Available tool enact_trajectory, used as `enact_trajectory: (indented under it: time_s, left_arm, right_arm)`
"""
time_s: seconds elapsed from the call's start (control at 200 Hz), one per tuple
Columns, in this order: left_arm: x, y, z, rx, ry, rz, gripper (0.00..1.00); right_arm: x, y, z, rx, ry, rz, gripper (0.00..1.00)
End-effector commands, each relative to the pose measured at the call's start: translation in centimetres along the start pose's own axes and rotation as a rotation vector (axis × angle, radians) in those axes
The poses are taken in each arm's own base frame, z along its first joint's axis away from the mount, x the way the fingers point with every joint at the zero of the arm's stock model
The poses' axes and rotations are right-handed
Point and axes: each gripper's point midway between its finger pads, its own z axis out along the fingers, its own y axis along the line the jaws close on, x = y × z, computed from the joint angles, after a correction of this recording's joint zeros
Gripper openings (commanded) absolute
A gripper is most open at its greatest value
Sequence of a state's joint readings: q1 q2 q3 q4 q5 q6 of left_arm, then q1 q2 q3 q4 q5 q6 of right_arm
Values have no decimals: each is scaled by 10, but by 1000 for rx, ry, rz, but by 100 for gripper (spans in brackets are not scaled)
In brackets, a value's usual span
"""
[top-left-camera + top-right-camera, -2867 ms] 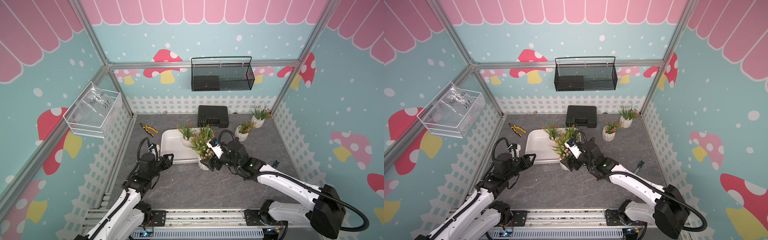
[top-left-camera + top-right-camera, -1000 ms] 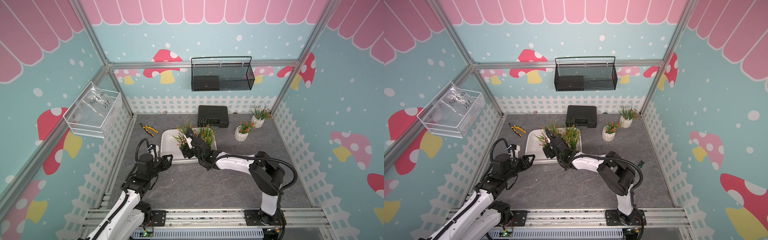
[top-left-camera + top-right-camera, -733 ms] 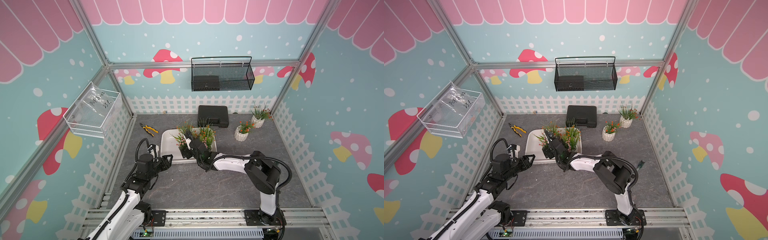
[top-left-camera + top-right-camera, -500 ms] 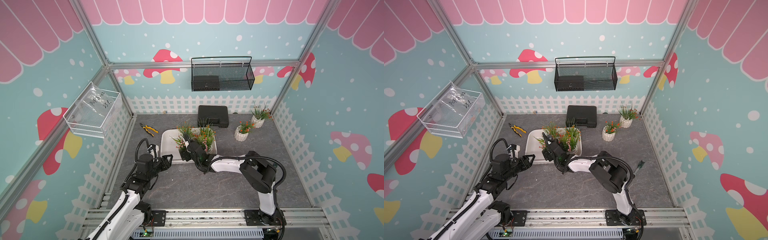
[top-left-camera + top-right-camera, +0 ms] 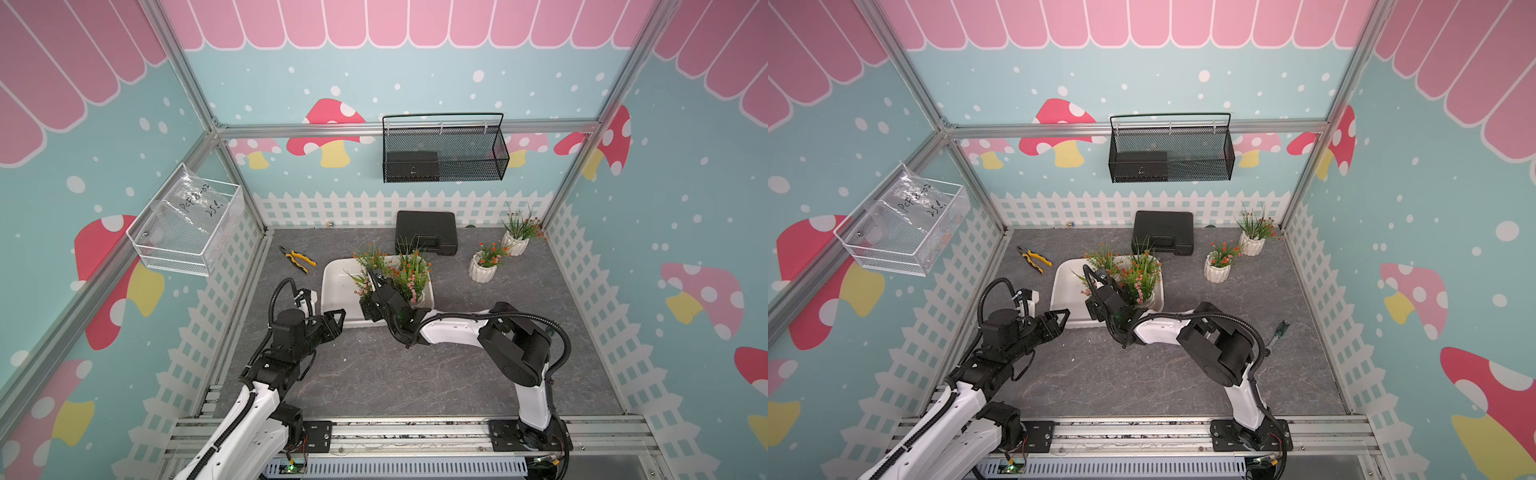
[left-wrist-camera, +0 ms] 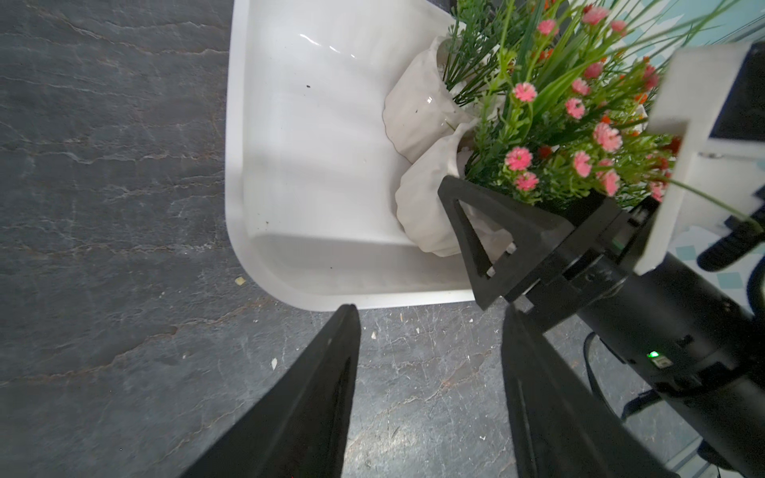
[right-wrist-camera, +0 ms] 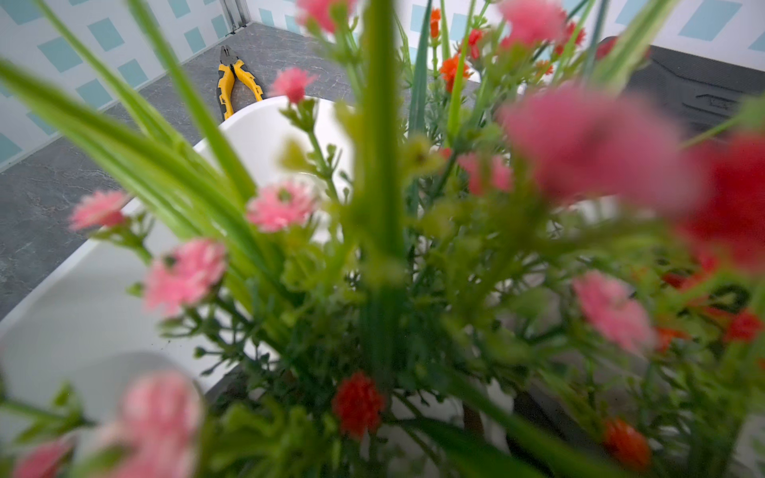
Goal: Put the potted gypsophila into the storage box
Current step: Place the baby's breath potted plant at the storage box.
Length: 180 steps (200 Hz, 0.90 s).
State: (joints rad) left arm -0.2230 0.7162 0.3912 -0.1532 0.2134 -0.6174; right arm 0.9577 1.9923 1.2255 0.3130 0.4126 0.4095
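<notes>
The storage box [image 5: 334,291] [image 5: 1064,291] [image 6: 289,186] is a shallow white tub on the grey floor. Three potted gypsophila stand bunched at its right end. My right gripper [image 5: 369,304] [image 5: 1094,305] reaches over the box's near rim, its fingers either side of the pink-flowered pot [image 6: 422,211] [image 7: 434,414], which rests on the box floor. One finger [image 6: 476,231] lies against the pot's side. Flowers hide the jaws in the right wrist view. Two more pots [image 5: 483,268] [image 5: 516,243] stand on the floor to the right. My left gripper [image 5: 337,322] [image 6: 428,314] hovers open and empty before the box's near left corner.
A black hard case [image 5: 426,237] lies behind the box. Yellow pliers [image 5: 297,259] lie to its far left. A screwdriver [image 5: 1277,332] lies at the right. A black mesh basket [image 5: 442,153] and a white wire basket [image 5: 183,224] hang on the walls.
My right arm has carried the pink-flowered pot from mid-air over the box's front rim leftwards into the box and lowered it. The left arm has stayed put.
</notes>
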Motion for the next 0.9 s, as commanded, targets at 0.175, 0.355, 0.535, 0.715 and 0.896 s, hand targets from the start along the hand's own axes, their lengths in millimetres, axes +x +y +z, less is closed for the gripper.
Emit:
enact_trajectory:
  time_s: [0.175, 0.355, 0.535, 0.715, 0.896]
  left_arm:
    - [3, 3, -2, -2, -3, 2, 56]
    - [-1, 2, -4, -3, -16, 15, 56]
    - [-8, -10, -12, 50, -54, 38, 57]
    - [-12, -40, -19, 195, -82, 71, 57]
    - [-5, -73, -25, 294, -76, 150, 57]
  right_arm:
    - [-29, 7, -18, -28, -49, 53, 96]
    - [-67, 24, -60, -105, -121, 35, 94]
    - [-90, 16, -119, -182, -177, 39, 88]
    - [-92, -16, -168, -224, -213, 56, 85]
    - [-75, -64, -191, -225, -181, 118, 82]
